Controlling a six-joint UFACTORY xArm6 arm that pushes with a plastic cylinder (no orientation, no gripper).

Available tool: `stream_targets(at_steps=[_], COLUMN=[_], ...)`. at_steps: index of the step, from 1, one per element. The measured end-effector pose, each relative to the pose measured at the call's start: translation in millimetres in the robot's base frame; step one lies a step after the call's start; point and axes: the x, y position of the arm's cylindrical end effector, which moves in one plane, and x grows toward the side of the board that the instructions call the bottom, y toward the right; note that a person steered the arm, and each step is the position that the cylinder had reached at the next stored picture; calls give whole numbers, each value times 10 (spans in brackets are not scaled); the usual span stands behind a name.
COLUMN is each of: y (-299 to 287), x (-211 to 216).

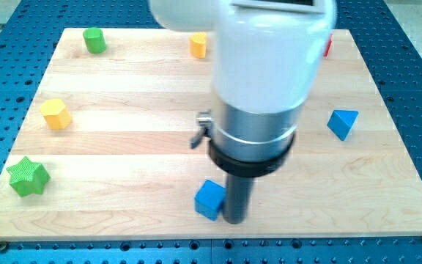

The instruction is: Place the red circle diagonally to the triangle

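Observation:
A sliver of a red block [328, 46] shows at the view's top right, mostly hidden behind my arm, so its shape cannot be made out. The blue triangle [343, 123] lies at the view's right, below the red block. My tip [234, 219] is near the board's bottom edge, right beside a blue cube [210, 199] on the cube's right side and seemingly touching it. The tip is far from both the red block and the triangle.
A green cylinder [94, 39] stands at the top left and a yellow-orange block [198, 45] at the top middle. A yellow hexagon [56, 114] and a green star [28, 177] lie on the left. The wooden board [123, 147] ends just below the tip.

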Motion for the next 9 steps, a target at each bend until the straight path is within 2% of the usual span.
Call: stream_targets(at_steps=[1, 2, 3, 4, 5, 6, 8, 9], y=[-273, 181, -161, -498, -544, -534, 230, 817], x=[-227, -791, -1479, -1955, -2198, -2241, -2735, -2789])
